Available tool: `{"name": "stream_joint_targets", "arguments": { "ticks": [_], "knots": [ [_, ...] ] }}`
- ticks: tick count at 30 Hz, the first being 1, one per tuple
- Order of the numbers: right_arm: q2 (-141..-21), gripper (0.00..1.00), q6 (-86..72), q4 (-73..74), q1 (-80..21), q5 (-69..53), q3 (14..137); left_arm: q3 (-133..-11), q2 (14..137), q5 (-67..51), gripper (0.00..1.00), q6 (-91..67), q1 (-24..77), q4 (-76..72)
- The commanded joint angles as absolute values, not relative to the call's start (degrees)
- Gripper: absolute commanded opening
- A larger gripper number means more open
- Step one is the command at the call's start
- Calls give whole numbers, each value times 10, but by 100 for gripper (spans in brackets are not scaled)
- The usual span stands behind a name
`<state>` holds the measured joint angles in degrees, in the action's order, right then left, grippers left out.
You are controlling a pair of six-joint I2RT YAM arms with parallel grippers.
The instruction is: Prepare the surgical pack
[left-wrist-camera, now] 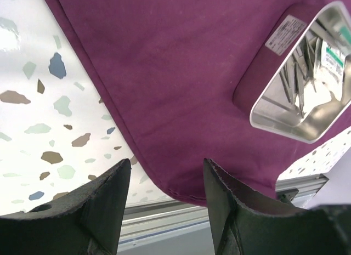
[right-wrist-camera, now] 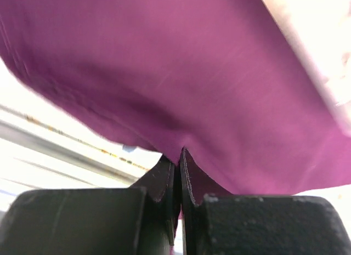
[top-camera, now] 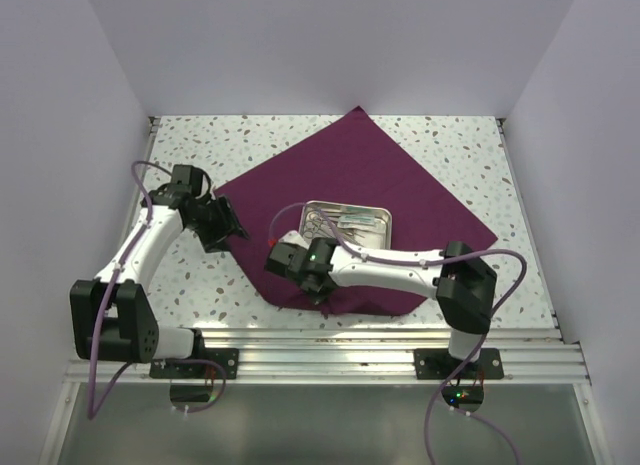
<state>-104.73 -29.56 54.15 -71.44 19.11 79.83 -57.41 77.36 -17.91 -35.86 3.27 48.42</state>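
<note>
Left fingers (left-wrist-camera: 104,205) stand apart with nothing between them, hanging just over the left corner of the cloth (left-wrist-camera: 164,74), not touching it as far as we can tell.

The cloth (top-camera: 410,180) is a big dark-purple sheet spread flat on the speckled surface (top-camera: 450,140). It sits turned like a diamond, with its near edge close to the metal rail (top-camera: 330,350).

Right fingers (right-wrist-camera: 162,181) are closed on the cloth (right-wrist-camera: 192,74). They pinch a small fold at its near-left edge and pull the fabric into a little tent above the tips.

We judge the handling as follows:
- It is light, soft and floppy with no stiffness, so it will sag and drape from any pinch.
- It is not fragile and not slippery; the weave looks matte and should hold in a tight pinch.
- The best hold is at a corner or along the hemmed edge, one gripper per corner. A mid-sheet pinch only bunches it.
- The steel tray (top-camera: 348,204) sits on its middle and pins it down, so a hard pull on an edge could drag or tip the tray.

Inside the tray (left-wrist-camera: 258,120) lie thin steel instruments (left-wrist-camera: 293,79).

Writing:
- A white sticker (left-wrist-camera: 286,34) sits on the tray wall, print too small to read.
- A packet (left-wrist-camera: 332,52) at far right has green print, also unreadable.
- We see no brand anywhere.
</note>
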Motion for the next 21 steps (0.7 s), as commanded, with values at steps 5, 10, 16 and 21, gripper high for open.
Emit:
{"name": "stream_joint_targets", "arguments": {
  "ticks": [5, 10, 16, 21],
  "knots": [
    [-1073, 0, -204, 577, -627, 242, 943, -649, 817, -167, 59, -343, 11, 485],
    [-1096, 0, -178, 597, -569, 248, 1020, -686, 845, -171, 59, -323, 1, 498],
    [-1122, 0, -171, 616, -530, 237, 1074, -699, 865, -183, 59, -314, -17, 496],
    [-1133, 0, -169, 610, -509, 231, 1085, -691, 880, -185, 59, -309, -16, 487]
  ]
}}
